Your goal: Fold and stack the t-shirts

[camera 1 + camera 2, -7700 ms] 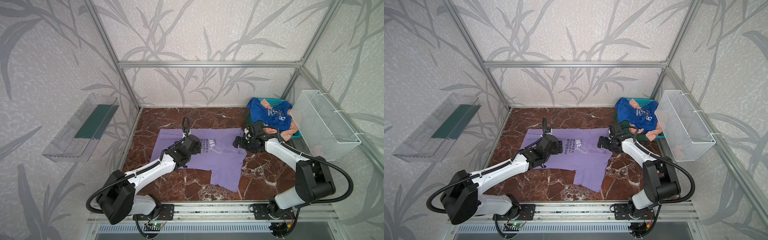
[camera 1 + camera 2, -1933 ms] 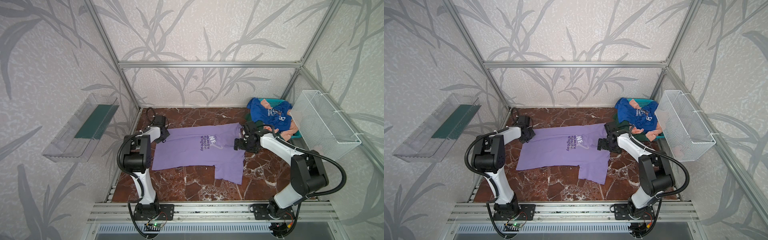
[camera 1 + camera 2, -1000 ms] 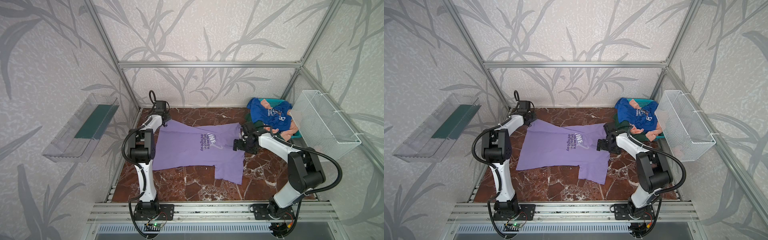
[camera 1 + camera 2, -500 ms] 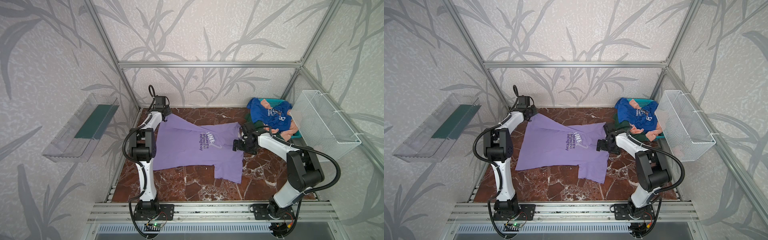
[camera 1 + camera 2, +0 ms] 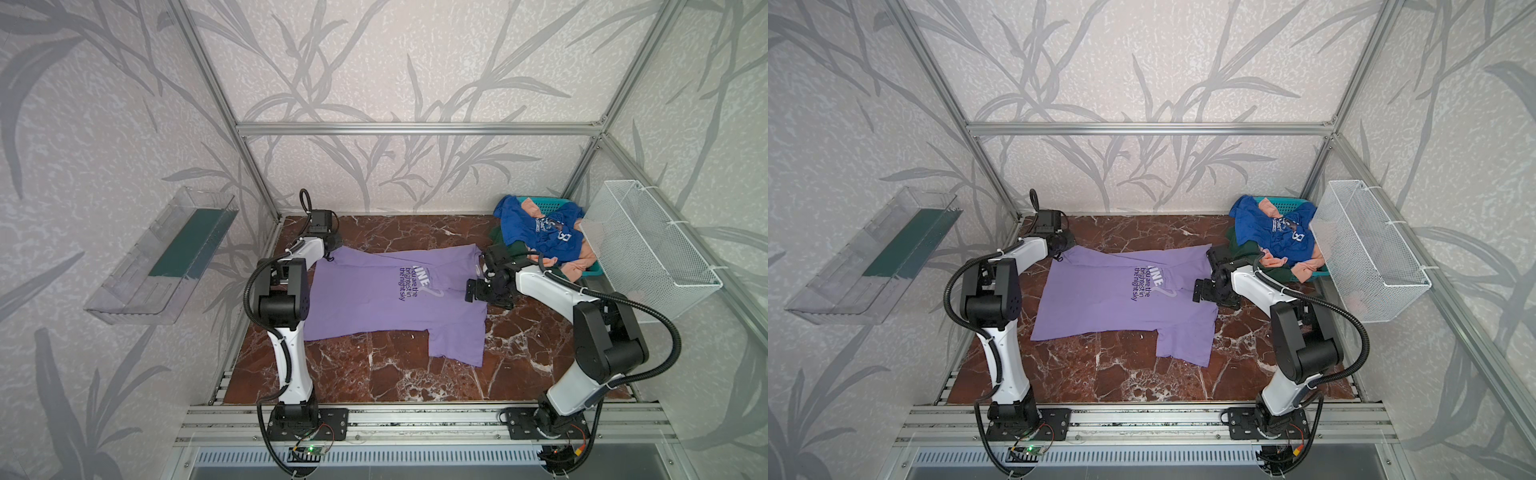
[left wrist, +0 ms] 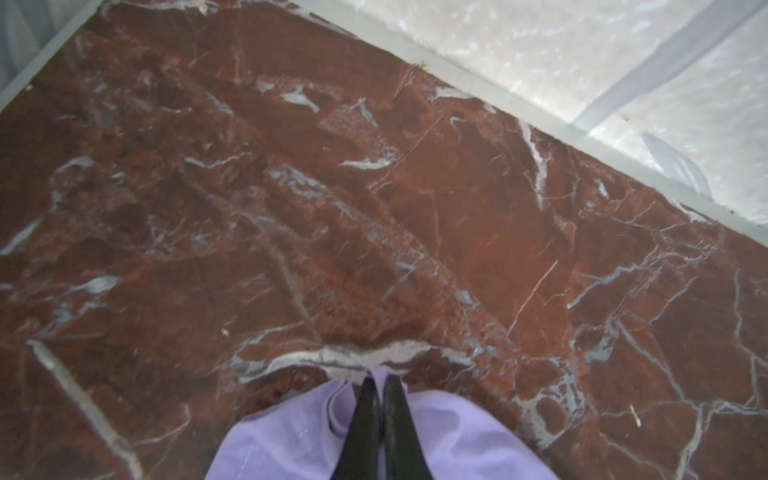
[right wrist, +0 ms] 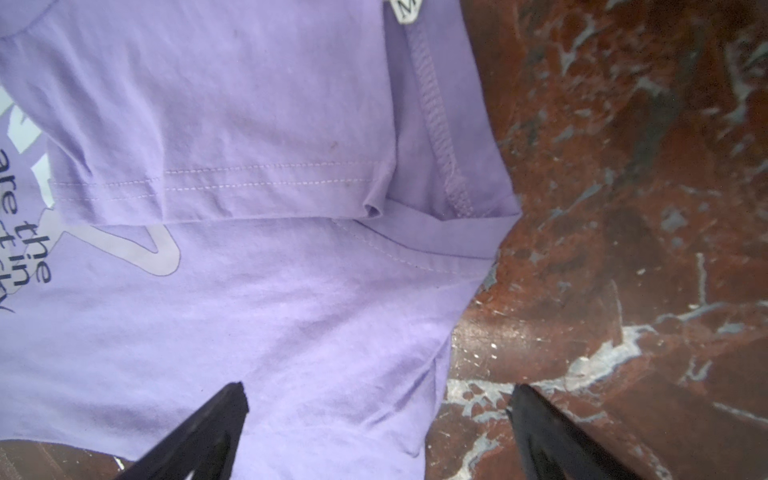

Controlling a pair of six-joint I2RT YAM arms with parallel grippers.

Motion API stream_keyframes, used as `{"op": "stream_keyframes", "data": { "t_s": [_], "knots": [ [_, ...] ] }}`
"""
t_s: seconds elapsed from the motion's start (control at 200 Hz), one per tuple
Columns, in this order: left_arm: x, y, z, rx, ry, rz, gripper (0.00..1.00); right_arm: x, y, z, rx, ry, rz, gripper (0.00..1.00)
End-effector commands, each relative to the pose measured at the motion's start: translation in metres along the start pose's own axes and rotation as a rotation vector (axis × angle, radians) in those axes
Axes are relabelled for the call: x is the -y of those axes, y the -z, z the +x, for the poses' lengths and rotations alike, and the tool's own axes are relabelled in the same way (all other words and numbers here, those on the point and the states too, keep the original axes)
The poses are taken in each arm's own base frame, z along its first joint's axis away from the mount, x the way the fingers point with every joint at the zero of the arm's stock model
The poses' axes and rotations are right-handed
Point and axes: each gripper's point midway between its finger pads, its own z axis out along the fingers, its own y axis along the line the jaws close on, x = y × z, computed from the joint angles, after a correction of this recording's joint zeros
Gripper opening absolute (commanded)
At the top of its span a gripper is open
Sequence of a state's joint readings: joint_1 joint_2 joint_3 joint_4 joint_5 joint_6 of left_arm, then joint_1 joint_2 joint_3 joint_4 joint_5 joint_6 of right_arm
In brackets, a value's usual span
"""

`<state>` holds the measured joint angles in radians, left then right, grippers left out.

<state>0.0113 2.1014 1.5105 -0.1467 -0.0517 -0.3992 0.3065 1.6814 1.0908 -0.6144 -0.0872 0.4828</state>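
You've got the lavender shirt [image 5: 386, 291] spread mid-table [image 5: 374, 374]. In both top views its long axis runs 9-to-3, collar twd 3, hem twd 9, one sleeve out at 5. Only the L wrist view shows you the left gripper [image 6: 381, 386] pinched tight on the hem corner at 10. R wrist view: right gripper [image 7: 378, 390] spread wide over the collar-side edge, holding nothing.

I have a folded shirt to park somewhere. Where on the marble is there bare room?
The widest bare patch lies between the front rail and the purple shirt. A second strip runs between the shirt and the back wall. Crowded: the far right corner, with the shirt pile, basket and right pincer.
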Motion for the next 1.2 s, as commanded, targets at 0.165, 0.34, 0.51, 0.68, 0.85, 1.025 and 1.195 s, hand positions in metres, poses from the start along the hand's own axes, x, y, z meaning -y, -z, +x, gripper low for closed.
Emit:
{"op": "stream_keyframes", "data": {
  "t_s": [0.165, 0.34, 0.51, 0.68, 0.85, 1.025, 1.195],
  "knots": [
    [-0.008, 0.039, -0.017, 0.149, 0.005, 0.013, 0.0, 0.003, 0.001, 0.001, -0.011, -0.01, 0.015, 0.99],
    [-0.01, 0.054, -0.01, 0.171, 0.032, 0.041, 0.0, 0.003, 0.001, 0.001, -0.012, -0.013, 0.015, 0.99],
    [-0.021, 0.062, 0.01, 0.157, 0.063, 0.024, 0.0, 0.004, 0.0, 0.003, -0.018, -0.013, 0.016, 0.99],
    [-0.042, 0.065, 0.028, 0.171, 0.157, -0.039, 0.0, 0.004, -0.003, 0.003, -0.023, -0.019, 0.012, 0.99],
    [-0.053, 0.069, 0.048, 0.127, 0.243, -0.08, 0.0, 0.005, -0.003, 0.003, -0.026, -0.019, 0.009, 0.99],
    [-0.069, 0.077, 0.06, 0.146, 0.307, -0.13, 0.3, 0.005, -0.002, 0.0, -0.02, -0.029, -0.012, 0.99],
    [-0.088, 0.109, 0.047, 0.258, 0.337, -0.192, 0.37, 0.007, -0.001, 0.001, -0.026, -0.032, -0.012, 0.99]
  ]
}}
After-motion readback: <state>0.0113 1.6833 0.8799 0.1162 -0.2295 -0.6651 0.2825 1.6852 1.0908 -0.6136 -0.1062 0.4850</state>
